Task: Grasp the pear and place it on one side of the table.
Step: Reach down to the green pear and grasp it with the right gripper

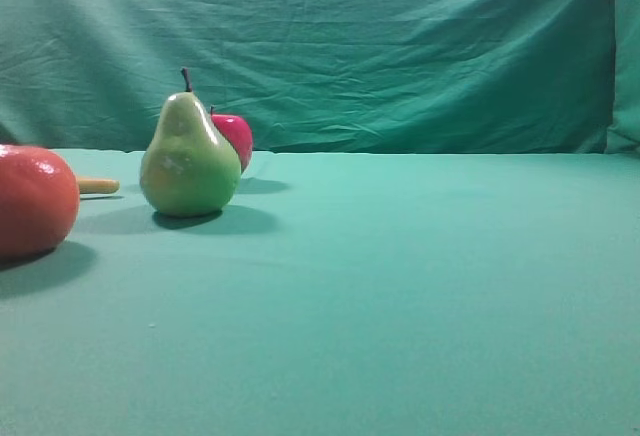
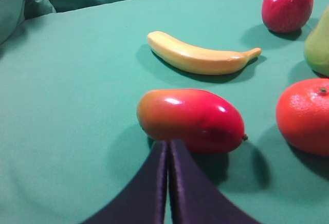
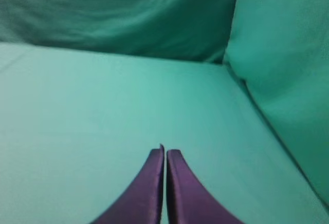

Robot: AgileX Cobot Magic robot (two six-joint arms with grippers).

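Observation:
The pear (image 1: 189, 157) stands upright on the teal table (image 1: 400, 286), left of centre in the exterior view, glossy yellow-green with a dark stem. The left wrist view catches only its edge, the pear (image 2: 318, 44) at the right border. My left gripper (image 2: 168, 143) is shut with nothing in it, its tips just short of a red-and-orange mango (image 2: 191, 119). My right gripper (image 3: 165, 151) is shut and empty over bare table (image 3: 92, 111), with no fruit in its view. Neither gripper shows in the exterior view.
A red apple (image 1: 234, 137) sits behind the pear. A large orange-red fruit (image 1: 33, 200) is at the left edge, with a banana tip (image 1: 98, 185) beyond it. The whole banana (image 2: 198, 57) lies beyond the mango. Wrinkled backdrop cloth (image 1: 350, 46) closes the rear.

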